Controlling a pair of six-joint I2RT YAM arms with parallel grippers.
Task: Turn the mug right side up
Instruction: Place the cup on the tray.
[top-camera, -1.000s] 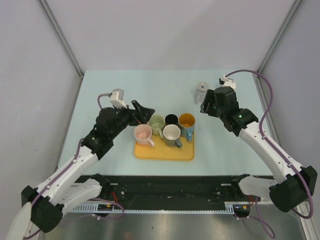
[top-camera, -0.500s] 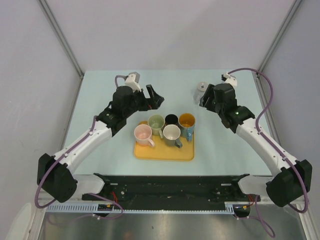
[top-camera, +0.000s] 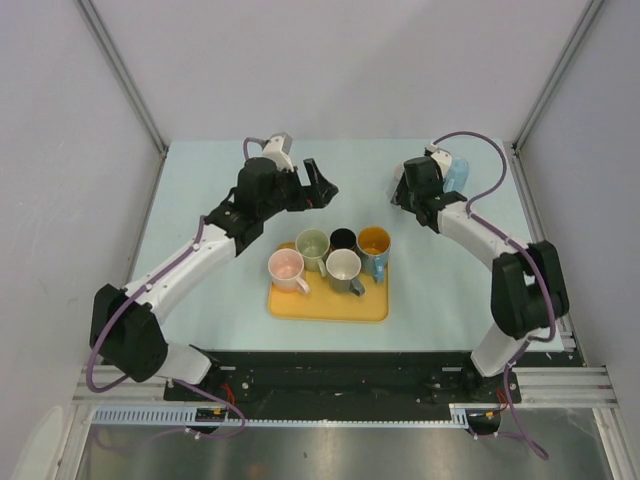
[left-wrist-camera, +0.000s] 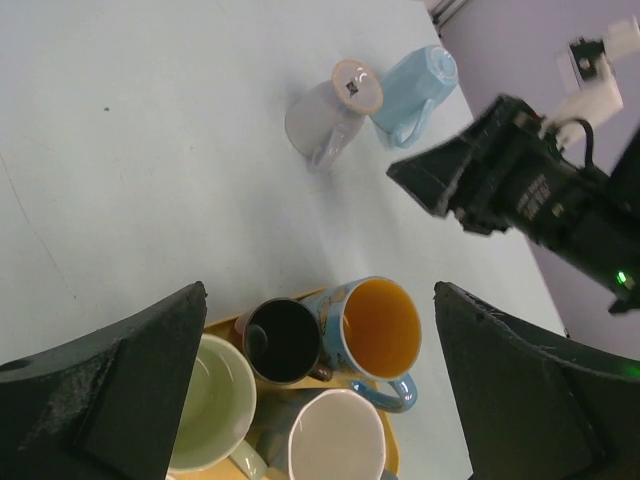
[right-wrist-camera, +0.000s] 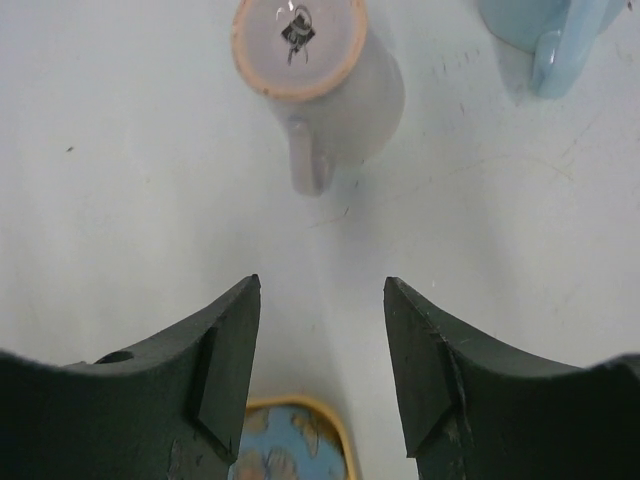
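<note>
Right gripper (right-wrist-camera: 320, 290): jaws apart, nothing between them, hanging low over the table and aimed at the pale grey ceramic mug (right-wrist-camera: 335, 95). Near it, not touching.

The mug stands bottom-up on the pale green tabletop (top-camera: 450, 290), far-right area. Its peach-ringed base faces up and its handle points back toward the open jaws.

Progress: the flip hasn't started. The mug is not gripped, lifted or turned. Left to do: close in, clamp, lift, invert, set it down on its base. My read is that the approach is lined up, but the handle sits right in the gap, so the jaws need to take the body on either side of it.

Left gripper (left-wrist-camera: 318, 300): jaws spread wide, empty, hovering past the far edge of the tray, well apart from the target.

Surroundings:
- Orange rectangular plastic tray (top-camera: 330, 305), mid-table, well clear of the target.
- On it, all upright: pink mug (top-camera: 286, 266), pale green mug (top-camera: 312, 243), white mug (top-camera: 343, 265), blue mug with orange inside (top-camera: 373, 241), black mug (top-camera: 343, 238). Nothing to do there.
- Light blue ceramic mug (left-wrist-camera: 420, 80), just beside the grey one. It looks inverted too, but it is cut off in the right wrist view and small elsewhere, so not certain.

The light blue mug is the only thing in the way. It crowds that side of the target, so a wide jaw or a swing during the turn could clip it.
</note>
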